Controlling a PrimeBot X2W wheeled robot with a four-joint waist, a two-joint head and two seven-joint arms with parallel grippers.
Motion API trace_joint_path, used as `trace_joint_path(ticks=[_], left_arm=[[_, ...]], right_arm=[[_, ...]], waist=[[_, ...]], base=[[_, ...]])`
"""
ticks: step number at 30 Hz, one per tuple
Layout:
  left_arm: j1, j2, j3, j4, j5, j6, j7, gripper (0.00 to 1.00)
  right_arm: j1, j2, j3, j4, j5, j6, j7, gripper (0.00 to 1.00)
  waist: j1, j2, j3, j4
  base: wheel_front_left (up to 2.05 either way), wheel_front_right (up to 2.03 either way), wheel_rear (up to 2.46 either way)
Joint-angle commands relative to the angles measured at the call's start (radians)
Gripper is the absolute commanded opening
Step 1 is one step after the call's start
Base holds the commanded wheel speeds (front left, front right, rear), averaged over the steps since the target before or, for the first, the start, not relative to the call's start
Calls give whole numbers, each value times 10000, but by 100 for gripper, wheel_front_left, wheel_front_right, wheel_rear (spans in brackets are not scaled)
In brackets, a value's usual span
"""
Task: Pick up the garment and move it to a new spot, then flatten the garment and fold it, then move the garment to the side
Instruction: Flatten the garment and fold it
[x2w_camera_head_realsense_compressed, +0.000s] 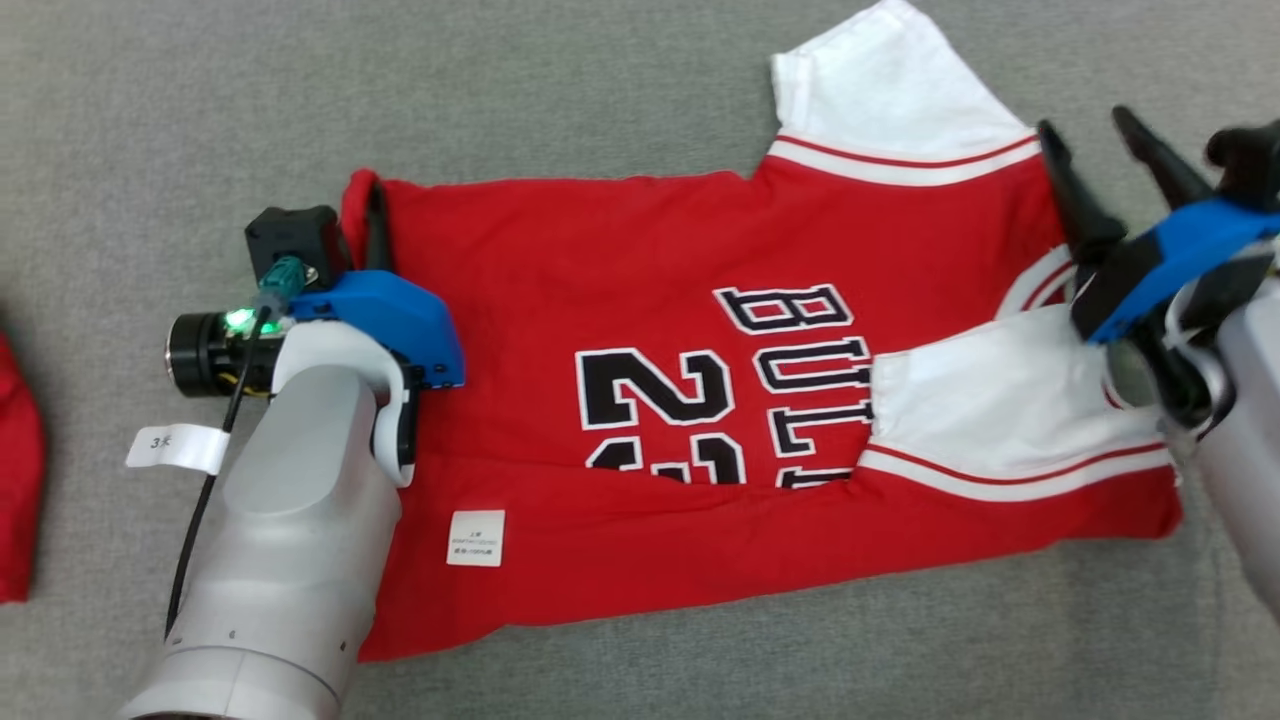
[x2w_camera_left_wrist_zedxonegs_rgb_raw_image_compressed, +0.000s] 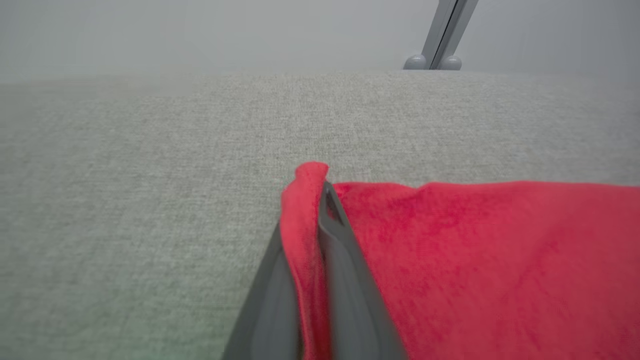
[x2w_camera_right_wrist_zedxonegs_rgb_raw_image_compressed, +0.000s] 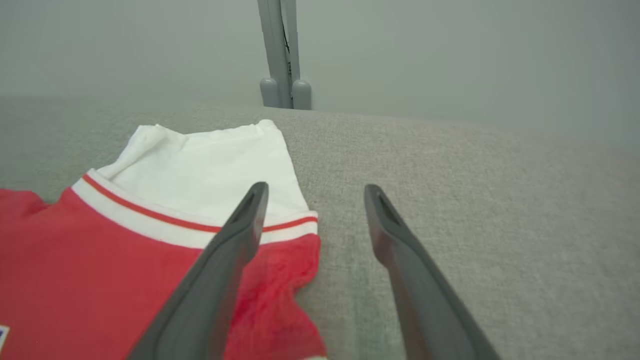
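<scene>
The garment (x2w_camera_head_realsense_compressed: 640, 280) is a red jersey with white sleeves and black lettering, spread across the grey cloth surface (x2w_camera_head_realsense_compressed: 600, 90). One white sleeve (x2w_camera_head_realsense_compressed: 1000, 400) lies folded in over its front. My left gripper (x2w_camera_head_realsense_compressed: 375, 215) is at the jersey's far left corner. In the left wrist view the left gripper (x2w_camera_left_wrist_zedxonegs_rgb_raw_image_compressed: 320, 192) is shut, with a fold of the red garment (x2w_camera_left_wrist_zedxonegs_rgb_raw_image_compressed: 475, 260) pinched between the fingers. My right gripper (x2w_camera_head_realsense_compressed: 1087, 125) hovers open over the jersey's right end. In the right wrist view the right gripper (x2w_camera_right_wrist_zedxonegs_rgb_raw_image_compressed: 316, 189) holds nothing, its left finger above the garment's (x2w_camera_right_wrist_zedxonegs_rgb_raw_image_compressed: 100, 265) shoulder seam.
Another red cloth (x2w_camera_head_realsense_compressed: 15, 470) shows at the left edge of the head view. A grey metal post (x2w_camera_right_wrist_zedxonegs_rgb_raw_image_compressed: 280, 55) stands beyond the far edge of the surface. Bare grey surface lies all around the jersey.
</scene>
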Motion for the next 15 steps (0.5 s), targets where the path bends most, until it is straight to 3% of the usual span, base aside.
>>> trace_joint_path(ticks=[1, 11, 15], left_arm=[[58, 190, 13, 60, 42, 80, -15, 0], [452, 45, -290, -1879, -93, 148, -68, 0], [560, 7, -875, -2567, -496, 151, -70, 0]], right_arm=[[-377, -127, 5, 241, 223, -1, 254, 100], [-2149, -1221, 1112, 882, 813, -1, 1444, 100], [-2728, -1514, 1586, 1014, 1220, -1, 2046, 100]], waist=[[0, 0, 247, 311], [0, 0, 720, 1266], [0, 0, 1044, 1639]], base=[[0, 0, 0], [0, 0, 0], [0, 0, 0]])
